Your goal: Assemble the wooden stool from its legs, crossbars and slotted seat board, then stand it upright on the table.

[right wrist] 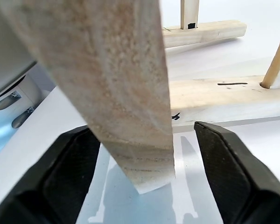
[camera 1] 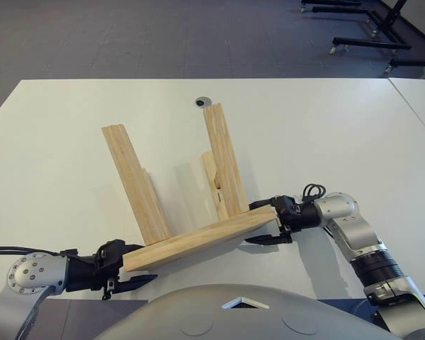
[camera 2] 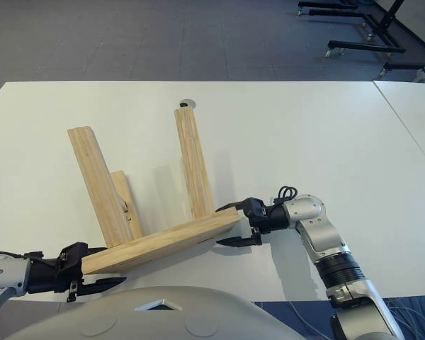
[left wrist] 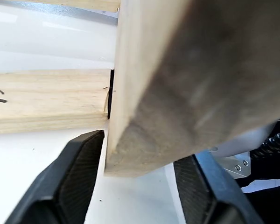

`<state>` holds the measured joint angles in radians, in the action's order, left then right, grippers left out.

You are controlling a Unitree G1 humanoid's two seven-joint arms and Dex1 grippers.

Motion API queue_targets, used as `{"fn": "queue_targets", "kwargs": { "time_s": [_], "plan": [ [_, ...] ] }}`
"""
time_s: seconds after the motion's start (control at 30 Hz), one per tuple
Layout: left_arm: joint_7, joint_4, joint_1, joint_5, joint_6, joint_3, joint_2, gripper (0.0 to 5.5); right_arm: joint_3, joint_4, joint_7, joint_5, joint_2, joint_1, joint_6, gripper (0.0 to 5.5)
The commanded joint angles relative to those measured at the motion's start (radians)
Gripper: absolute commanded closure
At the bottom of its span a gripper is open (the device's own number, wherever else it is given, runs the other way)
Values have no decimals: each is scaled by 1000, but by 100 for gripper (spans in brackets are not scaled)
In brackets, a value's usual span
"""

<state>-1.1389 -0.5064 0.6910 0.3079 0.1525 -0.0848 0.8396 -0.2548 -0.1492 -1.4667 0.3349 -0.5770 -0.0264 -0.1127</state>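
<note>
1. Two grippers are placed at opposite ends of the seat board (camera 1: 198, 241), which is seen near the robot's edge of the white tabletop (camera 1: 340, 127). It slants across the head views, with its right end higher than its left.
2. The wooden stool (camera 1: 152, 219) is seen assembled but not upright. Its seat board faces the robot, and the legs point away across the tabletop.
3. Two long legs are seen from above, the left leg (camera 1: 134, 184) and the right leg (camera 1: 223, 159). A shorter-looking piece (camera 1: 210, 170) is partly hidden behind the right one.
4. In the right wrist view, two more legs (right wrist: 214, 95) are seen low over the tabletop, and thin crossbars (right wrist: 189, 11) rise from them.
5. The left gripper (camera 1: 131, 271) is set at the board's left end. Its dark fingers (left wrist: 70, 186) are spread apart with the board's end between them. The fingers have not yet closed on the wood.
6. The right gripper (camera 1: 251, 224) is set at the board's right end. Its fingers (right wrist: 233, 172) are spread wider than the board is thick, and bare tabletop is seen between one finger and the wood.
7. A small round fitting (camera 1: 202, 102) is set into the tabletop just beyond the right leg's tip.
8. Black wheeled frames (camera 1: 368, 35) stand on the dark floor beyond the tabletop.
</note>
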Motion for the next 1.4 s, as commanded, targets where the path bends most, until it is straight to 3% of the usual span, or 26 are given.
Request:
{"fn": "queue_targets", "kwargs": {
  "time_s": [0.03,0.23,0.4,0.5,0.57,0.7,0.83,1.0,1.27,1.4],
  "plan": [
    [6,1,-36,17,18,7,7,348,-7,14,-8,15,8,5,6,263],
    [-11,46,-102,26,8,-8,14,393,-25,25,-8,13,18,-1,17,378],
    [-28,34,-121,61,43,3,13,396,-12,109,34,64,23,7,117,397],
    [-46,-21,-132,222,163,-37,13,398,27,300,177,82,-17,45,336,397],
    [-48,-63,-134,346,257,-84,18,397,94,516,243,179,-105,77,548,396],
    [-33,-126,-151,496,390,-157,43,397,248,691,406,586,-159,-20,984,396],
    [50,-160,-216,741,539,-243,86,397,263,633,640,984,-235,-168,1323,390],
    [136,-184,-232,1029,689,-320,194,397,74,533,954,1609,-450,-267,1203,389],
    [360,-142,-206,1606,698,-387,324,397,57,417,979,1637,-313,-383,1232,389],
    [363,-128,-171,1664,704,-377,310,397,52,329,904,1637,-314,-413,1342,397]
  ]
}}
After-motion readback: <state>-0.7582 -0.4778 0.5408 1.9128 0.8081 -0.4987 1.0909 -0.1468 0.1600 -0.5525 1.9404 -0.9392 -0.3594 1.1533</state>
